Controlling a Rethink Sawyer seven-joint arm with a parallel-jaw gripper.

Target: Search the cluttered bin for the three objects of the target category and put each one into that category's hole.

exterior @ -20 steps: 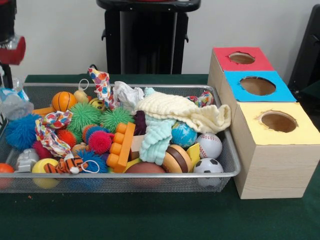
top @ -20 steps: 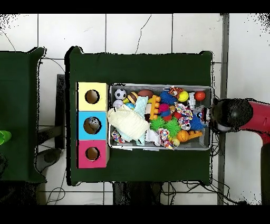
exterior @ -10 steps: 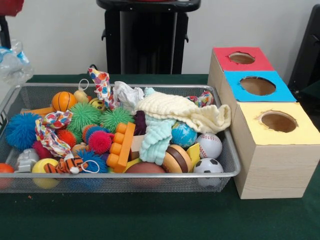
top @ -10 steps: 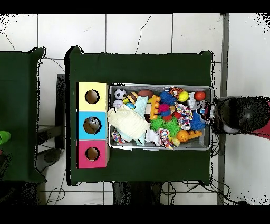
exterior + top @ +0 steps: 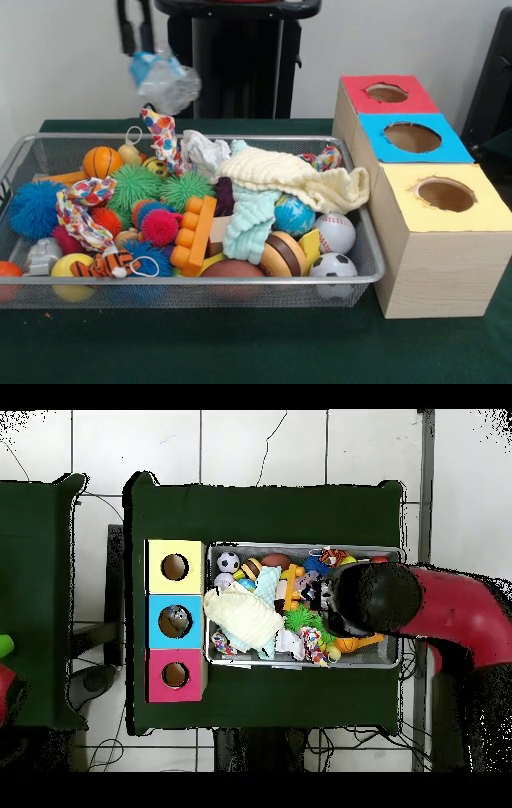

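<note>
A crumpled clear plastic bag with a blue patch (image 5: 164, 80) hangs in the air above the left-centre part of the wire mesh bin (image 5: 364, 248), carried beneath the gripper (image 5: 136, 32), of which only two dark stalks show at the top edge of the front view; the jaws appear clenched on the bag, though their tips are hidden by it. From overhead, the red and black arm (image 5: 420, 606) reaches across the bin's end farthest from the boxes, covering the toys below it.

The bin sits on the green bench (image 5: 240, 344), heaped to the rim. A cream knitted cloth (image 5: 296, 178) drapes over the pile nearest the boxes, with a pale blue cloth (image 5: 250, 220) beneath. Countable balls include one basketball (image 5: 102, 162), one baseball (image 5: 336, 232), one soccer ball (image 5: 333, 266) and one globe ball (image 5: 294, 214). Two green spiky balls (image 5: 136, 186) lie mid-bin, and a blue spiky ball (image 5: 34, 210) at the left end.

Just beside the bin stand three wooden boxes in a row, each with one round hole: a red-topped box (image 5: 384, 94), a blue-topped box (image 5: 412, 138) and a yellow-topped box (image 5: 444, 196). No writing can be read.
</note>
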